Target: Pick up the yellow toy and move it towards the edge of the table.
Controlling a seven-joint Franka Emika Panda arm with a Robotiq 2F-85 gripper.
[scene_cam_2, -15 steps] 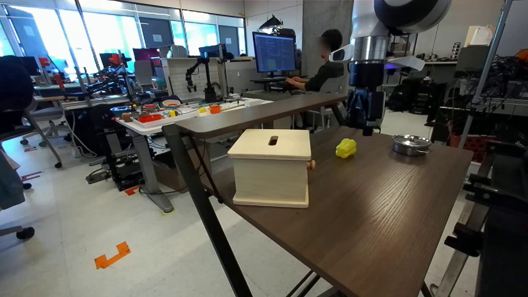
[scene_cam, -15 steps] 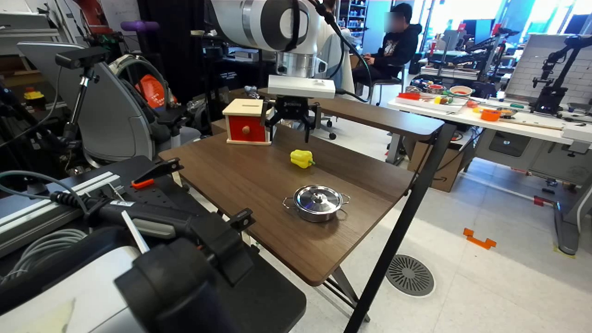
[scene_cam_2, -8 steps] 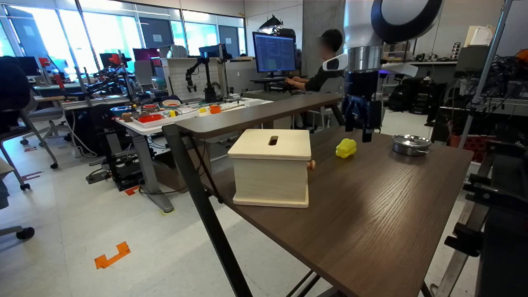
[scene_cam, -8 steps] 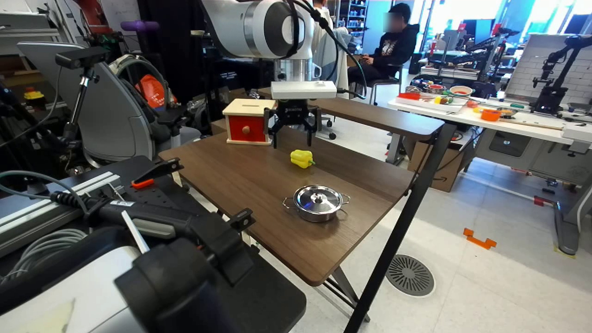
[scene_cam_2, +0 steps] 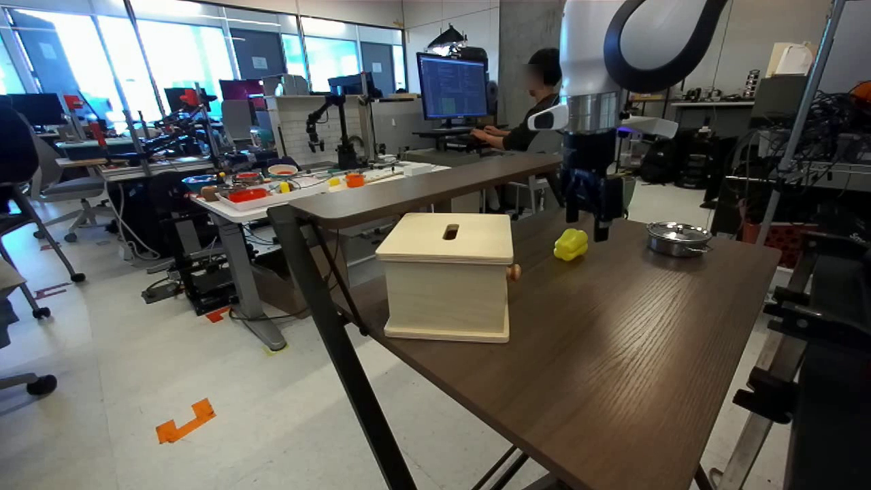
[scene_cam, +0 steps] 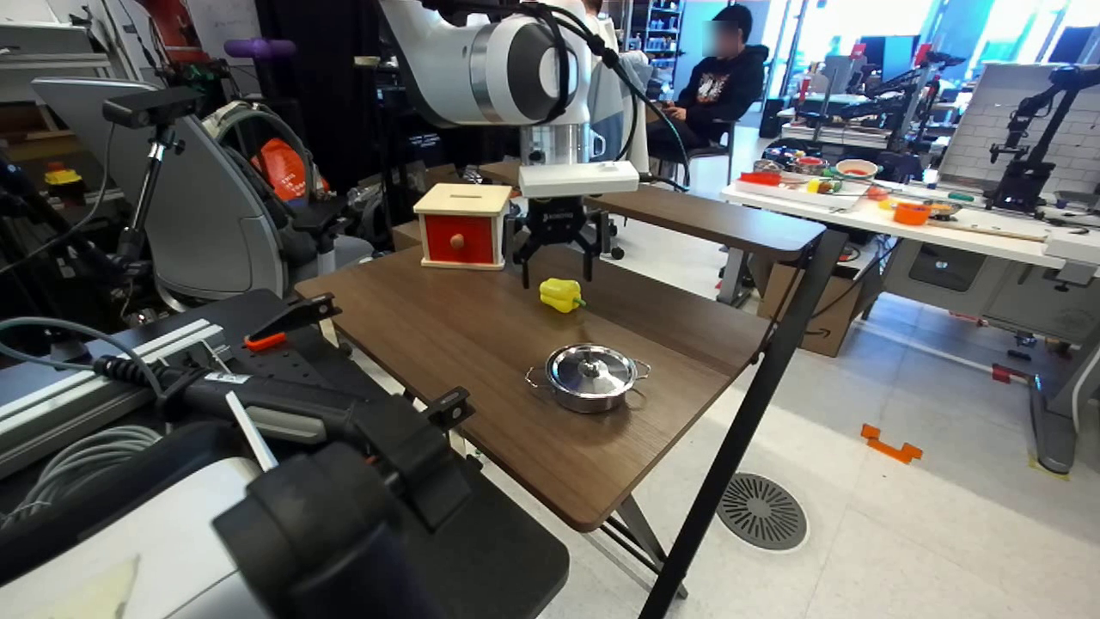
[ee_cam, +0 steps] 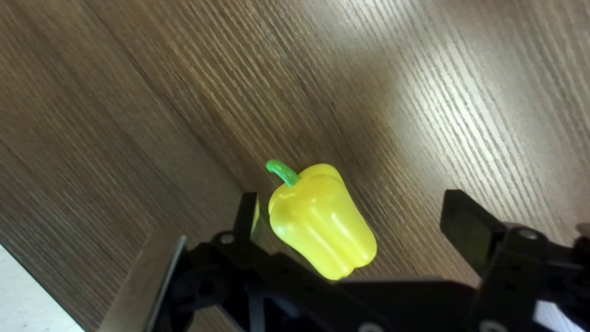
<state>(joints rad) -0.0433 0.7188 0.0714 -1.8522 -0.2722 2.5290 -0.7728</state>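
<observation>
The yellow toy is a bell pepper with a green stem. It lies on its side on the brown wooden table (scene_cam: 447, 318) in both exterior views (scene_cam: 561, 297) (scene_cam_2: 569, 246). My gripper (scene_cam: 557, 277) is open and empty, pointing down above the table close to the pepper. It also shows edge-on in an exterior view (scene_cam_2: 586, 229). In the wrist view the pepper (ee_cam: 325, 221) appears between the open fingertips of the gripper (ee_cam: 352, 196), nearer the left one, and its lower end meets the gripper's dark body. The table's front corner (scene_cam: 589, 520) shows in an exterior view.
A lidded steel pot (scene_cam: 591, 378) stands on the table, also in an exterior view (scene_cam_2: 678, 238). A wooden box (scene_cam: 461, 228) with a red drawer front and knob stands at the other end. A raised shelf (scene_cam: 713, 219) runs along one long side of the table.
The gripper has come down towards the pepper, shifting slightly right in an exterior view and left in another. It stays open. The pepper, pot and box have not moved.
</observation>
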